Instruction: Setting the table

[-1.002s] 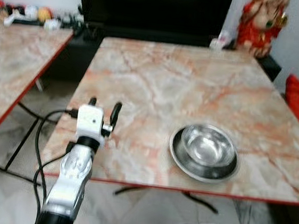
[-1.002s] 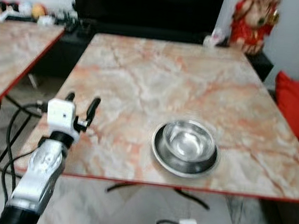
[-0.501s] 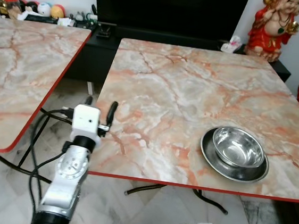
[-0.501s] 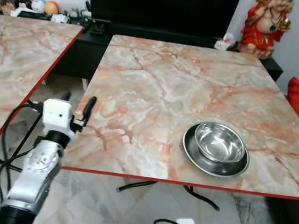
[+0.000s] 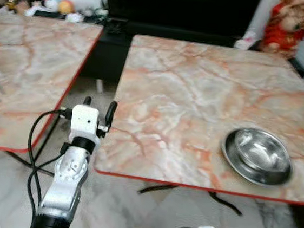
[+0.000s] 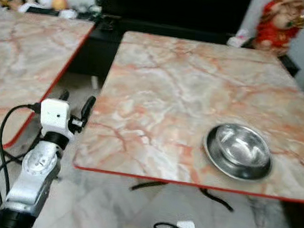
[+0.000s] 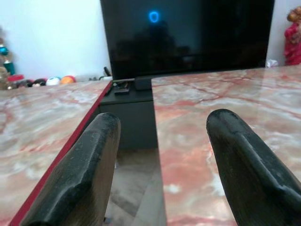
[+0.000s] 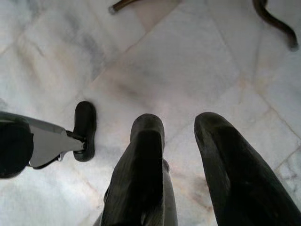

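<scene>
Steel bowl (image 5: 258, 155) rests on a plate on the marble table (image 5: 198, 91), well to the right of the left gripper (image 5: 98, 108), whose fingers (image 7: 80, 179) are spread apart and empty, pointing along the table's near left corner; right gripper (image 8: 176, 141) hangs over the floor, fingers slightly parted, empty

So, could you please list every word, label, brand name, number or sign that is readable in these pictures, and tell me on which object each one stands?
No readable text.
Black screen: a blue glowing ring, no letters.
Steel bowl on its plate: no marking visible.
Left gripper, open, held at the near corner of the marble table: no label on its white housing.
Red figurine and the small items on the shelf: too blurred to read.
</scene>
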You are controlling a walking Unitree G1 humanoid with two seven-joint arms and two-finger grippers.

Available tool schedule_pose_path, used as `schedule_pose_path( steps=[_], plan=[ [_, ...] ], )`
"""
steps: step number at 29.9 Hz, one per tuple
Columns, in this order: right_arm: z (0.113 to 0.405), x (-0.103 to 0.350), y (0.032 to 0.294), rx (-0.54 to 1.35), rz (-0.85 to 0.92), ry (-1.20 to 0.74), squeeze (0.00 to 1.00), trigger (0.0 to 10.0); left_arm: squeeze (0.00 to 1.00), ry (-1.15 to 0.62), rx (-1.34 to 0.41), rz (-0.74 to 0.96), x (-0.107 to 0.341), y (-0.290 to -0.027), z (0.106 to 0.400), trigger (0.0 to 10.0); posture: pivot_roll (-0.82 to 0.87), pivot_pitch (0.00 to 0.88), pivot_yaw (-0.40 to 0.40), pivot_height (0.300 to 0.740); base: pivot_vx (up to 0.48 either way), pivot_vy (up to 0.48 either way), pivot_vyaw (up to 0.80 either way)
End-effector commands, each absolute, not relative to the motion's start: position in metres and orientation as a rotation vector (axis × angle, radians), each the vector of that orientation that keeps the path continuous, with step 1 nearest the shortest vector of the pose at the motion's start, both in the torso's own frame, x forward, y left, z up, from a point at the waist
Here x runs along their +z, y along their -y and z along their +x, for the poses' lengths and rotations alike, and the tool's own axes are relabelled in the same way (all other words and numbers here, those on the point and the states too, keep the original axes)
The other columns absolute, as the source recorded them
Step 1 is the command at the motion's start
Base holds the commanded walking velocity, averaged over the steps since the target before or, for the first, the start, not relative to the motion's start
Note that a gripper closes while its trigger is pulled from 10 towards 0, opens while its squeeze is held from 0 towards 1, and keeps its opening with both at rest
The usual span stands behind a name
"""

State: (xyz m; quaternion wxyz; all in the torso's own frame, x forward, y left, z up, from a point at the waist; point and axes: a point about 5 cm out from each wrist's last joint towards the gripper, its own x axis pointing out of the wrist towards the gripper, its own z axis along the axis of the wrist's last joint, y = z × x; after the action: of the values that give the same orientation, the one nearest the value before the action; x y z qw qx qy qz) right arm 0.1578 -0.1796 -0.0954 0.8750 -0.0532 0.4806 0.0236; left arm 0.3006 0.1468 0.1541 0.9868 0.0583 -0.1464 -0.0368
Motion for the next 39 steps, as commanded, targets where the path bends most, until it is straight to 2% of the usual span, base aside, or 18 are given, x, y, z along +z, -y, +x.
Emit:
schedule_pose_path(
  steps=[1,8,15,39],
  plan=[
    [0.1577,-0.0953,0.1810,0.046,-0.115,-1.004,0.00,10.0,0.00,0.306,-0.079,0.122,0.1582,-0.1475,0.3007,10.0,0.12,0.000,-0.028,0.740,0.000,0.442,0.00],
    [0.1572,-0.0956,0.1804,0.047,-0.115,-1.005,0.00,10.0,0.00,0.305,-0.087,0.119,0.1579,-0.1459,0.3008,10.0,0.13,0.000,-0.027,0.740,0.000,0.000,0.00],
    [0.1563,-0.0960,0.1798,0.037,-0.090,-1.005,0.00,10.0,0.00,0.307,-0.090,0.120,0.1578,-0.1456,0.3005,10.0,0.13,0.000,-0.027,0.740,0.000,0.463,0.36],
    [0.1571,-0.0955,0.1805,0.036,-0.098,-0.999,0.00,10.0,0.00,0.304,-0.092,0.122,0.1576,-0.1446,0.3008,10.0,0.13,0.000,-0.027,0.740,0.000,0.480,0.00]
  ],
)
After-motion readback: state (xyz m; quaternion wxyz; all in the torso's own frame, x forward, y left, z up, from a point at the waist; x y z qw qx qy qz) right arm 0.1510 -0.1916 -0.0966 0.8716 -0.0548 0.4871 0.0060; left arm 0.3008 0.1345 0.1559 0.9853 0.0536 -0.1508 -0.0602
